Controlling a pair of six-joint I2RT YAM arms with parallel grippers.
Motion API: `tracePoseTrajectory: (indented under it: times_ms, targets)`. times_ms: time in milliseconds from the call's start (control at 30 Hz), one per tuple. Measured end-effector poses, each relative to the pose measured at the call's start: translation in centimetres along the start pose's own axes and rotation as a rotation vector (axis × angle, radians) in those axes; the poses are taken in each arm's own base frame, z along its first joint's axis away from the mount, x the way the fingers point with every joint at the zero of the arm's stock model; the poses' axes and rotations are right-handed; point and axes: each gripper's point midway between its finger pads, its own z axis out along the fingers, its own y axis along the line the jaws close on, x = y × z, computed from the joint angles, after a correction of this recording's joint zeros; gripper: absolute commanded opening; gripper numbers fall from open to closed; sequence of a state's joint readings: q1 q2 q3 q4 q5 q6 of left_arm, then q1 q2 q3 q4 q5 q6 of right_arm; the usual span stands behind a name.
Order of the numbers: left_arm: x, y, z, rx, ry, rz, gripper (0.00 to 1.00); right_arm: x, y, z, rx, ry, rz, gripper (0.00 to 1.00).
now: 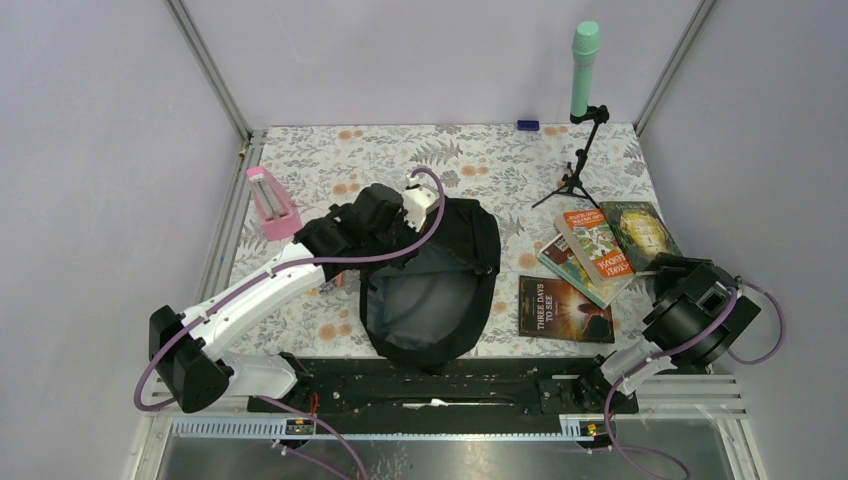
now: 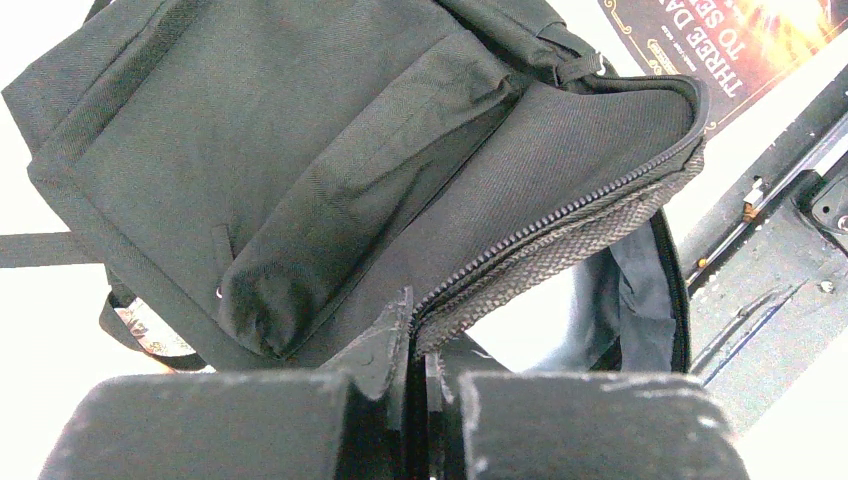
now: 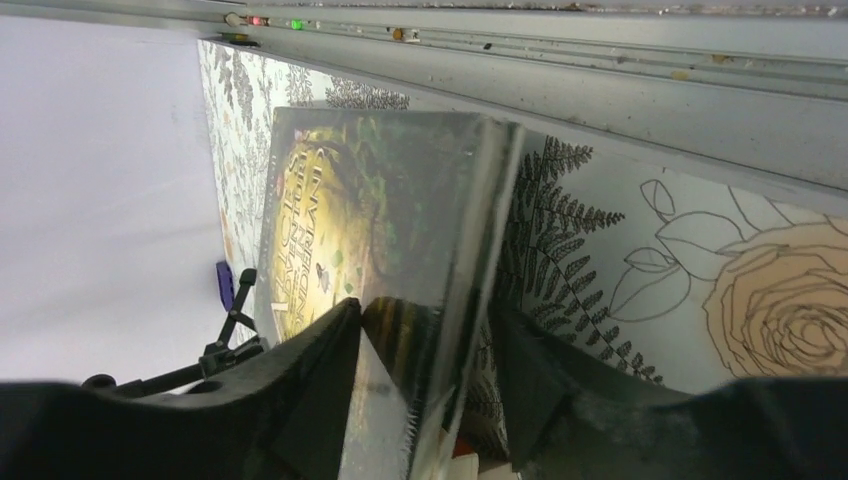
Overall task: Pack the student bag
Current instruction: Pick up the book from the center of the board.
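Note:
The student bag [image 1: 430, 290] is a black backpack lying in the middle of the floral table, its mouth open and grey lining showing. My left gripper [image 1: 400, 215] is at its far left edge. In the left wrist view the gripper [image 2: 425, 345] is shut on the bag's zipper rim [image 2: 560, 225] and holds that flap up. My right gripper [image 1: 682, 272] is at the near corner of a green book [image 1: 640, 233]. In the right wrist view its jaws [image 3: 425, 340] stand open astride that book's edge [image 3: 370, 210]; one finger [image 3: 320, 370] touches the cover.
An orange-white book [image 1: 595, 245] lies on a teal one beside the green book. A dark book, "Three Days to See" [image 1: 565, 308], lies right of the bag. A pink object [image 1: 270, 203] stands far left. A small tripod [image 1: 575, 170] holds a mint cylinder [image 1: 584, 70].

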State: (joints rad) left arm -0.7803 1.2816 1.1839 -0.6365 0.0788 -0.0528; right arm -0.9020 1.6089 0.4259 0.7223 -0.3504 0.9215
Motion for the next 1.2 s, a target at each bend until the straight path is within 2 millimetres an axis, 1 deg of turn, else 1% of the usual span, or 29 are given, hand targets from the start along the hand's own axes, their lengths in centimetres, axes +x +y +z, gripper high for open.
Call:
tracePoseTrajectory:
  times_ms: [100,300,367,533,633,733,833,933,1200]
  targets:
    - [0.0,0.1,0.0,-0.003,0.000,-0.002,0.00,0.1,0.1,0.3,-0.010,0.008,0.016,0.40]
    - [0.0,0.3,0.0,-0.007,-0.001,-0.007,0.00,-0.1,1.0,0.4,-0.057,-0.001,0.057,0.27]
    - [0.0,0.4,0.0,-0.008,-0.001,-0.007,0.00,0.1,1.2,0.3,-0.074,-0.003,0.056,0.22]
    - [0.0,0.5,0.0,-0.010,-0.001,-0.009,0.00,0.2,1.6,-0.4,-0.106,-0.021,0.054,0.13]
    - [0.0,0.5,0.0,-0.011,-0.001,-0.010,0.00,-0.2,2.7,-1.3,-0.139,-0.042,0.048,0.06]
    - [0.0,0.5,0.0,-0.012,-0.001,-0.010,0.00,-1.0,4.5,-2.4,-0.190,-0.075,0.028,0.00]
    - [0.0,0.6,0.0,-0.012,-0.002,-0.012,0.00,-2.0,6.7,-3.8,-0.250,-0.117,-0.006,0.00]
    - [0.0,0.6,0.0,-0.013,-0.002,-0.013,0.00,-2.6,8.0,-5.0,-0.279,-0.147,-0.046,0.00]
    - [-0.1,0.8,0.0,-0.016,-0.002,-0.016,0.00,-2.6,8.5,-6.9,-0.267,-0.161,-0.118,0.00]
